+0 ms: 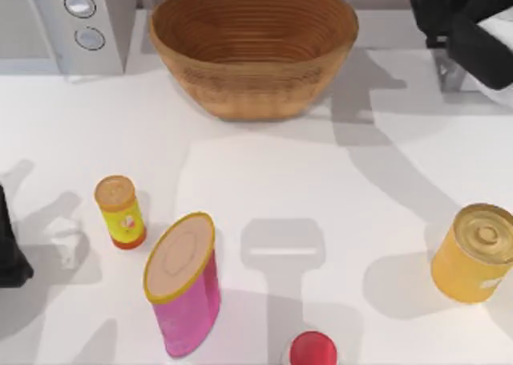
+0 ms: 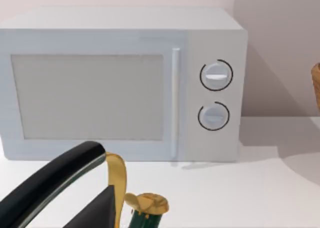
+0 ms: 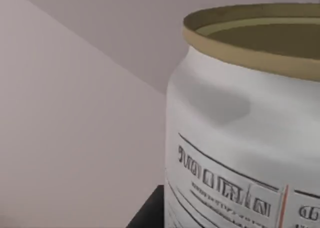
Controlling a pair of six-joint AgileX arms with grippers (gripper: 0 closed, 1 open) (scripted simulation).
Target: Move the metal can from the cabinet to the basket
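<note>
The right arm (image 1: 469, 28) reaches over the counter's (image 1: 321, 188) far right corner, beside the wicker basket (image 1: 253, 48). In its wrist view the metal can (image 3: 240, 138) stands very close; I cannot tell whether either claw is open or closed. The left arm (image 1: 10, 249) sits at the left edge.

White microwave (image 2: 122, 85) with two round knobs (image 2: 216, 75) stands against the far wall on the white table (image 2: 250, 193). Left arm's dark gripper and objects with gold parts sit near the camera.

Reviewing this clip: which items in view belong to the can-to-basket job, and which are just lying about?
Job:
- metal can, close before the right wrist camera
- basket, at the table's far edge
- right arm, top view's upper right corner

Lying about:
- microwave
- golden tin
- pink canister
- small yellow tube
- red object
</note>
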